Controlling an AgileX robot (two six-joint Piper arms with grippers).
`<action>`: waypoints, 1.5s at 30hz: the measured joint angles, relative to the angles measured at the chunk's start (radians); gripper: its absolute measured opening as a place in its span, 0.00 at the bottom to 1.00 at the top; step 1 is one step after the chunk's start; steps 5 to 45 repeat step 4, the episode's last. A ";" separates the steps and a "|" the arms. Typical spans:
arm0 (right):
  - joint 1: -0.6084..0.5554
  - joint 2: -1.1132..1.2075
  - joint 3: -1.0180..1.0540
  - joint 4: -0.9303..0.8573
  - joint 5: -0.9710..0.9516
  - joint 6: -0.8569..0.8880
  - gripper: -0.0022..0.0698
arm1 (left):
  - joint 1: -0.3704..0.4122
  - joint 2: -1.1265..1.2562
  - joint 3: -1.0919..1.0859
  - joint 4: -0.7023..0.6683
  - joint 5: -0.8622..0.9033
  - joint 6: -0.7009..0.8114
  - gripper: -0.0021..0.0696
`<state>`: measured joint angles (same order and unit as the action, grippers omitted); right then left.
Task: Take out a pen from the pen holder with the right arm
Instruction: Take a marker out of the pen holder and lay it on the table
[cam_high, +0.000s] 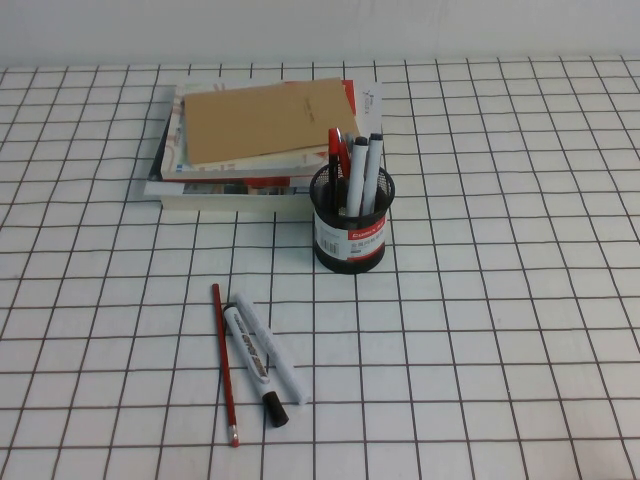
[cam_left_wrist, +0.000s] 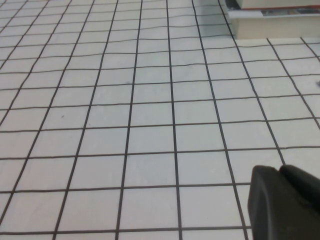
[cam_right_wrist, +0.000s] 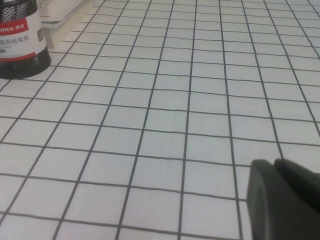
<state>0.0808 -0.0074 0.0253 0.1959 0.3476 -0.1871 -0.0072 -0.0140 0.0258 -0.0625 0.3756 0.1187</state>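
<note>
Your checkered table (cam_high: 500, 300) carries a book stack (cam_high: 260, 130), with the mesh pen holder (cam_high: 350, 235) just in front and pens (cam_high: 357, 170) standing inside. Your right gripper (cam_right_wrist: 276, 172) hangs closed and empty over bare grid near the holder. The left gripper (cam_left_wrist: 281, 175) hovers away from the books.

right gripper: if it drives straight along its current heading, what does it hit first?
Likely just the gridded tabletop: the shut right gripper, low over it, points at bare squares. The pen holder sits off to one side, probably missed, though depth is unclear. The left gripper hovers over the table elsewhere.
</note>
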 joint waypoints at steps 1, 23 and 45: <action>0.000 0.000 0.000 0.000 0.000 0.000 0.01 | 0.000 0.000 0.000 0.000 0.000 0.000 0.02; 0.000 0.000 0.000 0.000 0.000 0.000 0.01 | 0.000 0.000 0.000 0.000 0.000 0.000 0.02; 0.000 0.000 0.000 0.000 0.000 0.000 0.01 | 0.000 0.000 0.000 0.000 0.000 0.000 0.02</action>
